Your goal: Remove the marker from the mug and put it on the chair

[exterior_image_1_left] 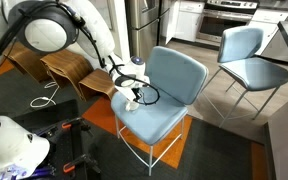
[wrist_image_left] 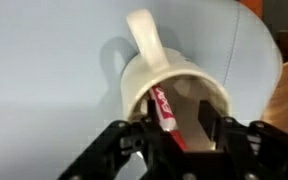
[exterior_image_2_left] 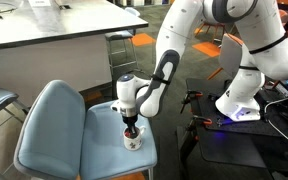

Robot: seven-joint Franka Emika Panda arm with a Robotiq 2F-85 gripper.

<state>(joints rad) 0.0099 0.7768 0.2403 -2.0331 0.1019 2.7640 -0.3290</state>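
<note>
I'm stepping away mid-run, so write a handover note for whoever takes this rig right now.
Tool: open, low over the mug, straddling the marker, not yet gripping it.
Mug: upright on the light-blue chair seat, near an edge; marker leans inside it.
Done: approach only.
Left: close on the marker, lift it out, lay it on the seat.

The white mug [wrist_image_left: 134, 85] stood on the chair [wrist_image_left: 44, 80]'s light-blue seat, its handle pointing toward the top of the picture. The red-pink marker [wrist_image_left: 165, 108] leaned inside it against the near rim. The gripper [wrist_image_left: 180, 135] reached in from below, its dark fingers [wrist_image_left: 210, 122] spread either side of the marker, a gap showing on one side.
</note>
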